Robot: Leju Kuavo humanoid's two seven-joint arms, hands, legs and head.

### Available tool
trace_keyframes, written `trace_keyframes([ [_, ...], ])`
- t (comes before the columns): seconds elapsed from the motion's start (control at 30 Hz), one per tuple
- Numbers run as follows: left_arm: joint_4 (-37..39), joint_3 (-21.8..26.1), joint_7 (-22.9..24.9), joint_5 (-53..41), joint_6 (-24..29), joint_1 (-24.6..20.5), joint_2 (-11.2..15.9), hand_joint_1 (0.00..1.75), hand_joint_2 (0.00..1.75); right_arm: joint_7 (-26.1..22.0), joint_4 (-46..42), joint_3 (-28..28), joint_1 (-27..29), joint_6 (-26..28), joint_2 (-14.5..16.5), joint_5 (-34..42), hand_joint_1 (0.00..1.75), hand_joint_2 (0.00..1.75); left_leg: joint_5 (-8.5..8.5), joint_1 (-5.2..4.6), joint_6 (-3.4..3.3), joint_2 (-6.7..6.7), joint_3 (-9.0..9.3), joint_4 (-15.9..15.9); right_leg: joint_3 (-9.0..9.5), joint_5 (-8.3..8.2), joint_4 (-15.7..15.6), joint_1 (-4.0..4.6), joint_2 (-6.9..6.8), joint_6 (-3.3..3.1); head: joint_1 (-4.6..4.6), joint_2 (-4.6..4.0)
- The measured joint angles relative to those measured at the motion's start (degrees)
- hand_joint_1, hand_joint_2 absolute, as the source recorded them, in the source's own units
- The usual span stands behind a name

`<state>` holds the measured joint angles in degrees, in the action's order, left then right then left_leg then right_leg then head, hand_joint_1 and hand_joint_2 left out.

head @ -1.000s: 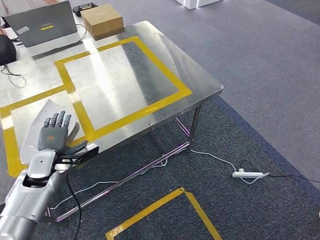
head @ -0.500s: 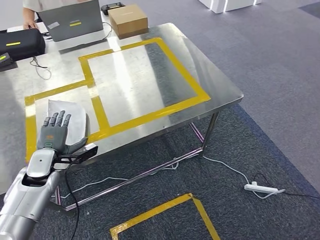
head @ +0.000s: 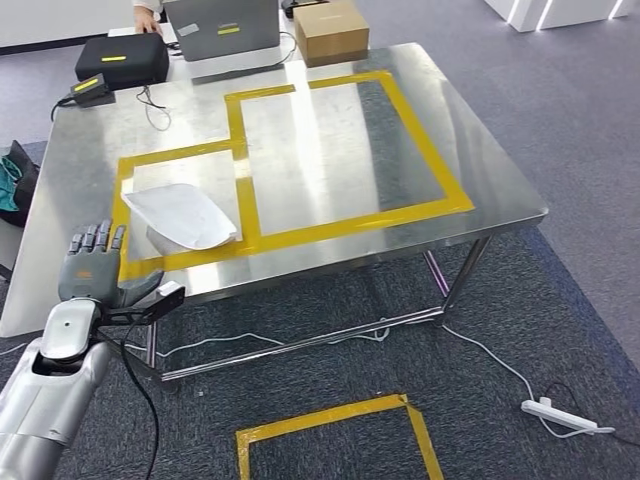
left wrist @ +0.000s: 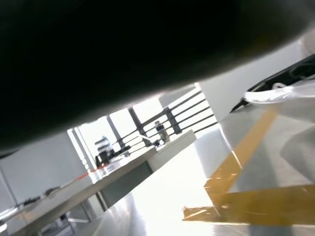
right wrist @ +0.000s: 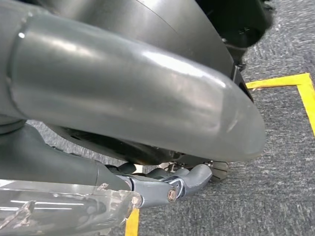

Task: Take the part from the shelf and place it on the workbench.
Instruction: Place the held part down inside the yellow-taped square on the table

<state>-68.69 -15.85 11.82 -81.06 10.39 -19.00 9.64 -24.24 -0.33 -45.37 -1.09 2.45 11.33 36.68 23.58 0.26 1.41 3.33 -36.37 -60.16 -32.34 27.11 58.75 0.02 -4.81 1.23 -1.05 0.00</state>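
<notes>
The part (head: 181, 215), a pale curved sheet, lies on the steel workbench (head: 340, 130) inside the smaller yellow-taped box near the front left. My left hand (head: 92, 270) hovers at the table's front edge, to the left of the part and apart from it, fingers spread, holding nothing. The left wrist view looks low across the tabletop at the yellow tape (left wrist: 260, 204), with the part's edge (left wrist: 290, 93) beyond it. My right hand (right wrist: 148, 98) hangs over the carpet with thumb and fingers stretched out and nothing in them.
A laptop (head: 223, 25), a cardboard box (head: 330, 30) and a black case (head: 121, 58) stand along the table's far edge, where a person's hand (head: 147, 12) rests. On the carpet lie a power strip (head: 562, 415) with cables and a yellow tape outline (head: 332, 420).
The camera has swung, shifting the whole scene to the right. My left hand, which lay over the part, has come off it and now hangs at the table's edge.
</notes>
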Motion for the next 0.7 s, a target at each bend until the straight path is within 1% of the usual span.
trace_keyframes([
  [0.03,-0.1,0.4,-0.1,0.8,0.7,-0.1,0.0,0.0,0.0,0.1,0.0,0.0,0.0,0.0,0.0,0.0,0.0,0.0,-0.26,-0.29,-0.22,0.93,0.97,2.0,0.09,0.16,0.0,0.23,-0.6,0.24,0.01,0.0],
  [0.07,-0.2,0.8,-0.2,1.5,1.4,-0.2,0.0,0.0,0.0,0.1,0.0,0.0,0.1,0.0,-0.1,0.0,0.0,0.0,-0.06,-0.5,-0.39,1.06,1.23,2.7,0.22,0.3,-0.1,0.43,-1.25,0.5,0.02,0.0],
  [0.1,-0.4,1.3,-0.4,2.2,1.9,-0.3,0.0,0.0,0.0,0.2,0.1,0.0,0.1,0.0,-0.1,0.0,0.0,0.0,-0.08,-0.45,-0.63,0.27,1.14,2.9,0.42,0.4,-0.2,0.47,-1.94,0.73,0.05,0.0],
  [0.13,-0.5,1.8,-0.5,2.7,2.4,-0.3,0.1,0.0,0.0,0.2,0.1,0.0,0.1,0.0,-0.2,0.0,0.0,0.0,-0.15,-0.34,-0.86,-0.48,1.13,3.0,0.53,0.6,-0.2,0.42,-1.88,1.05,0.08,0.0],
  [0.17,-0.7,2.3,-0.6,3.0,2.6,-0.4,0.2,0.0,0.0,0.3,0.2,0.0,0.1,-0.1,-0.2,0.0,0.0,0.0,-0.22,-0.17,-1.14,-1.2,1.16,3.1,0.31,1.17,0.5,0.31,-0.86,1.39,0.17,0.0],
  [0.2,-0.9,2.7,-0.7,3.3,2.9,-0.6,0.2,0.0,0.0,0.3,0.2,0.0,0.1,-0.1,-0.2,0.0,0.0,0.0,-0.33,0.05,-1.43,-1.86,1.2,3.2,-0.46,2.25,2.2,0.2,0.7,1.71,0.3,0.0],
  [0.23,-1.0,3.0,-0.9,3.5,3.1,-0.8,0.2,0.0,0.0,0.3,0.2,0.0,0.1,-0.2,-0.3,0.0,0.0,0.0,-0.39,0.21,-1.69,-2.51,1.21,3.3,-1.89,3.82,5.2,0.08,2.58,1.97,0.44,0.0],
  [0.27,-1.1,3.2,-1.1,3.5,3.3,-1.1,0.2,0.0,0.0,0.3,0.2,0.0,0.1,-0.2,-0.3,0.0,0.0,0.0,-0.39,0.25,-1.89,-3.22,1.18,3.3,-3.8,5.68,9.2,0.02,3.86,2.11,0.56,0.0],
  [0.3,-1.1,3.4,-1.2,3.6,3.5,-1.3,0.3,0.0,0.0,0.3,0.2,0.0,0.1,-0.3,-0.3,0.0,0.0,0.0,-0.39,0.24,-2.0,-4.0,1.17,3.2,-5.78,7.13,13.1,-0.01,4.38,2.17,0.6,0.0],
  [0.33,-1.0,3.6,-1.3,3.6,3.6,-1.3,0.3,0.0,0.0,0.4,0.2,0.0,0.1,-0.3,-0.3,0.0,0.0,0.0,-0.38,0.22,-2.05,-4.85,1.17,3.2,-7.23,7.69,15.7,-0.01,4.58,2.18,0.61,0.01],
  [0.37,-1.0,3.9,-1.4,3.6,3.8,-1.3,0.4,0.0,0.0,0.4,0.2,0.0,0.1,-0.3,-0.3,0.0,0.0,0.0,-0.38,0.21,-2.04,-5.73,1.2,3.2,-7.79,7.1,16.2,-0.02,4.67,2.14,0.61,0.01],
  [0.4,-0.9,4.1,-1.4,3.5,3.9,-1.4,0.5,0.0,0.0,0.5,0.2,0.0,0.0,-0.3,-0.3,0.0,0.0,0.0,-0.39,0.23,-2.02,-6.6,1.25,3.2,-7.23,5.41,14.4,-0.06,4.87,2.04,0.6,0.01],
  [0.43,-0.7,4.3,-1.5,3.4,4.0,-1.4,0.6,0.0,0.0,0.5,0.2,0.0,0.0,-0.3,-0.3,0.0,0.0,0.0,-0.38,0.28,-1.94,-7.45,1.3,3.2,-5.77,3.07,10.7,-0.15,5.47,1.95,0.61,0.01],
  [0.47,-0.5,4.5,-1.5,3.3,4.2,-1.5,0.7,0.0,0.0,0.5,0.2,0.0,0.1,-0.3,-0.3,0.0,0.0,0.0,-0.4,0.29,-1.76,-8.24,1.28,3.1,-4.05,1.18,6.8,-0.38,7.07,1.87,0.61,0.0],
  [0.5,-0.3,4.6,-1.5,3.3,4.4,-1.7,0.8,0.0,0.0,0.5,0.2,0.0,0.0,-0.4,-0.3,0.0,0.0,0.0,-0.44,0.3,-1.5,-8.98,1.11,3.0,-2.5,-0.03,3.3,-0.68,8.67,1.79,0.57,0.0],
  [0.53,-0.1,4.8,-1.4,3.2,4.5,-1.8,0.9,0.0,0.0,0.5,0.3,0.0,0.0,-0.4,-0.3,0.0,0.0,0.0,-0.6,0.36,-1.1,-9.69,0.84,3.0,-1.53,-0.55,1.2,-0.87,9.98,1.66,0.55,0.0],
  [0.57,0.2,4.9,-1.4,3.2,4.6,-1.7,1.1,0.0,0.0,0.5,0.3,0.0,0.0,-0.5,-0.3,0.0,0.0,0.0,-0.81,0.46,-0.66,-10.39,0.56,3.0,-1.12,-0.4,0.4,-0.94,10.74,1.43,0.54,0.0],
  [0.6,0.5,5.2,-1.4,3.2,4.6,-1.6,1.3,0.0,0.0,0.6,0.3,0.0,-0.1,-0.5,-0.3,0.0,0.0,0.0,-1.04,0.61,-0.21,-11.09,0.34,3.2,-0.97,-0.37,0.2,-0.88,10.32,1.12,0.54,0.0],
  [0.63,0.7,5.4,-1.3,3.0,4.6,-1.3,1.6,0.0,0.0,0.6,0.3,0.0,-0.1,-0.5,-0.3,0.0,0.0,0.0,-1.17,0.76,0.18,-11.47,0.22,3.3,-0.89,-0.48,0.1,-0.85,9.62,0.7,0.55,0.0],
  [0.67,0.9,5.6,-1.2,2.8,4.6,-1.0,1.9,0.0,0.0,0.6,0.3,0.0,-0.1,-0.5,-0.3,0.0,0.0,0.0,-0.93,0.7,0.49,-10.82,0.02,3.0,-0.71,-0.58,-0.1,-0.87,8.92,0.27,0.45,0.0],
  [0.7,1.1,5.8,-1.0,2.4,4.5,-0.8,2.2,0.0,0.0,0.6,0.3,0.0,-0.1,-0.5,-0.4,0.0,0.0,0.0,-0.11,0.58,0.77,-9.4,-0.65,1.8,-0.51,-0.68,-0.4,-0.91,8.11,-0.14,0.26,0.0],
])
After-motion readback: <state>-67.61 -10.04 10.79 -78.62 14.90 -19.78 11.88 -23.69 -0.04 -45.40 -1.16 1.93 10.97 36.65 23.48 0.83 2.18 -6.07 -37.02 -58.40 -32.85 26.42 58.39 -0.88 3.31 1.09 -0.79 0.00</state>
